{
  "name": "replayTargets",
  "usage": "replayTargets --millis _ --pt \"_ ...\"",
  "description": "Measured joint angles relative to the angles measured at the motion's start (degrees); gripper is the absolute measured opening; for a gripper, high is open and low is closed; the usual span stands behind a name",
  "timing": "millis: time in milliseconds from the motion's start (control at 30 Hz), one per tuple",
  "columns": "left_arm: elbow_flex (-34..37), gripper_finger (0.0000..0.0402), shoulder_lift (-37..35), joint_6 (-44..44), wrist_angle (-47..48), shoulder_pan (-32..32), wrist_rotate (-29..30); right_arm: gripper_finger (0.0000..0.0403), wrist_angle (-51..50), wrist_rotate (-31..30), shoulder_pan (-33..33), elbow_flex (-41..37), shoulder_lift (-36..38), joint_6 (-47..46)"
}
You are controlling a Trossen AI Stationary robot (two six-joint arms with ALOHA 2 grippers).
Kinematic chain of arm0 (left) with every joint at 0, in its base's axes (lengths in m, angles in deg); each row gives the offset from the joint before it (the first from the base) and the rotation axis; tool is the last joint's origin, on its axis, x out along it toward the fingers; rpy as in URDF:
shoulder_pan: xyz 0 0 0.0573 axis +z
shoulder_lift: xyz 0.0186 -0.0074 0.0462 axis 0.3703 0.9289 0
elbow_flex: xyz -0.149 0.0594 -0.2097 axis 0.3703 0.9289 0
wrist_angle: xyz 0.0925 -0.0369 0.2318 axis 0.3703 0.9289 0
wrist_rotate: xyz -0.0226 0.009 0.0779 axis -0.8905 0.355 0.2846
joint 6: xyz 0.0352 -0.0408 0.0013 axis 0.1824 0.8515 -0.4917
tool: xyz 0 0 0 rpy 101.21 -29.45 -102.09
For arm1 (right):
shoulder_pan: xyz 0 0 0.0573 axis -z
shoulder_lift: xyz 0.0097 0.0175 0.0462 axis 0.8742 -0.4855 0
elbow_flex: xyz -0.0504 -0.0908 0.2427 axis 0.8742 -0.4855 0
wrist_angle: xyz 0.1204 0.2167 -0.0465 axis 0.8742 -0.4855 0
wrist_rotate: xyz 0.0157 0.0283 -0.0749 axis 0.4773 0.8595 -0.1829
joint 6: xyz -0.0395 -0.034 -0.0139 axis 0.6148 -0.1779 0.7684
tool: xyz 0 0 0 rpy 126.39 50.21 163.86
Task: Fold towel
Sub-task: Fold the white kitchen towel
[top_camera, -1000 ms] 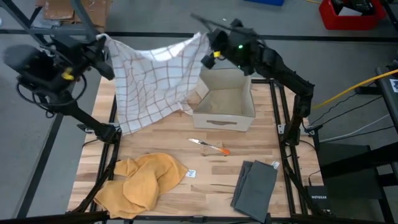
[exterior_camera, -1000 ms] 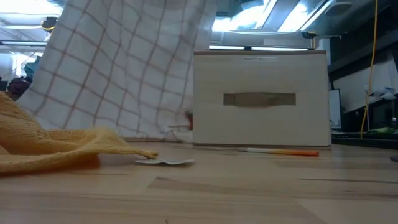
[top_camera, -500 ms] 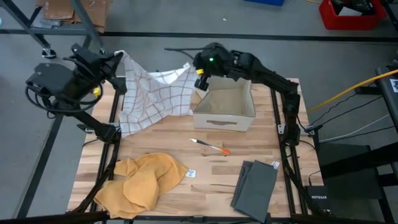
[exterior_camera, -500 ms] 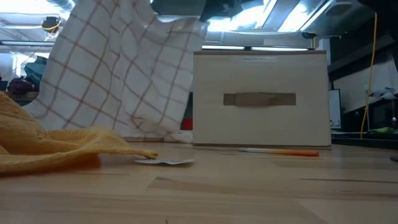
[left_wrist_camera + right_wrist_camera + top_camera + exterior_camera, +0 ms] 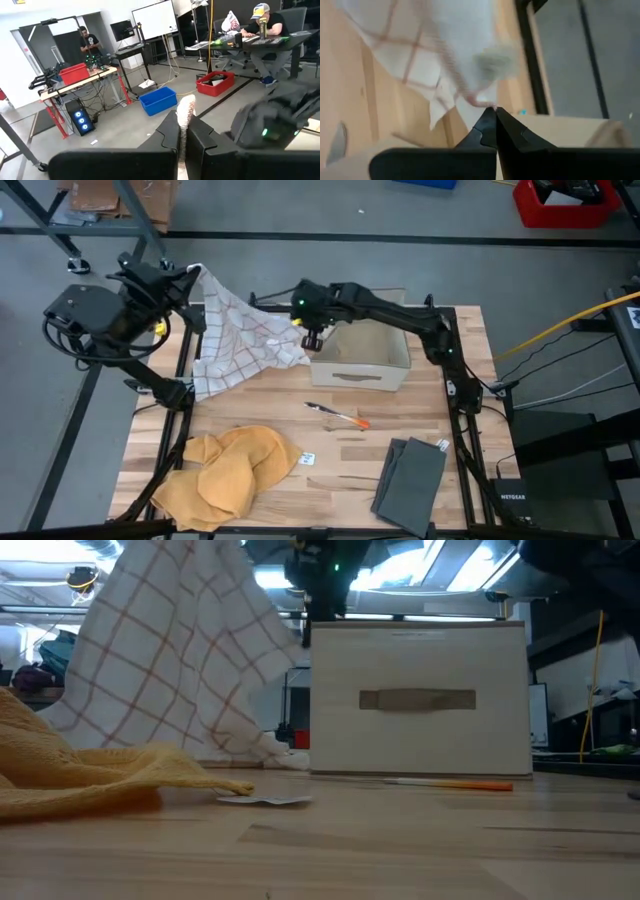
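A white towel [image 5: 245,330] with red check lines is strung between my two grippers over the table's far left. My left gripper [image 5: 195,273] is shut on one upper corner, high beyond the left edge. My right gripper [image 5: 312,340] is shut on another corner, low beside the far left corner of the cardboard box [image 5: 365,350]. The towel's lower part [image 5: 215,380] lies bunched on the wooden table [image 5: 400,410]. In the low view the towel [image 5: 170,660] slopes down from the upper left to the tabletop. My left gripper pinches the towel's upper corner [image 5: 186,112] between its two shut fingers, which point level; a tuft of cloth sticks out past the fingertips. The towel hangs down from there. My right gripper pinches another towel corner [image 5: 482,103] at its fingertips, slanting down from above. The cloth runs slack from the fingers toward the table.
The open cardboard box stands at the far middle. In front of it lies an orange-handled knife [image 5: 340,416]. A crumpled yellow cloth [image 5: 225,475] lies at the near left, a folded grey cloth [image 5: 410,475] at the near right, and a small white tag [image 5: 307,459] between them.
My right gripper has come down and toward the near edge, tipping its fingers downward, and has brought its towel corner down beside the box. The towel, spread high and wide before, now sags with folds. My left gripper has sunk a little and kept its corner.
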Motion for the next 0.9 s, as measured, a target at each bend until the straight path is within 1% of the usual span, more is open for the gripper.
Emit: replayTargets --millis 200,333,400,500,667,767,900 --pt "0.0 0.0 0.0 0.02 0.12 0.0 -0.16 0.0001 -4.48 0.05 -0.01 0.02 -3.26 0.49" --pt "0.0 0.0 0.02 0.04 0.19 0.0 -0.63 0.0001 -8.4 0.11 0.08 -1.09 -3.3 0.59" --pt "0.04 0.0 0.1 0.04 0.26 0.0 -1.58 0.0001 -12.26 -0.18 0.29 -1.23 -3.3 0.59" --pt "0.09 0.0 0.15 0.07 0.44 0.02 -3.28 0.0001 -18.18 -2.27 0.66 -1.25 -3.19 0.7" --pt "0.13 0.0 0.28 1.57 2.45 0.02 -5.42 0.0001 -21.43 -4.0 1.39 -1.31 -2.93 0.71" --pt "0.13 0.0 0.39 4.13 5.53 0.02 -5.61 0.0001 -21.6 -6.96 1.83 -1.31 -2.84 0.6" --pt "0.39 0.0 0.44 9.08 9.66 0.02 -5.94 0.0001 -23.21 -14.6 2.38 -1.31 -2.67 -1.36"
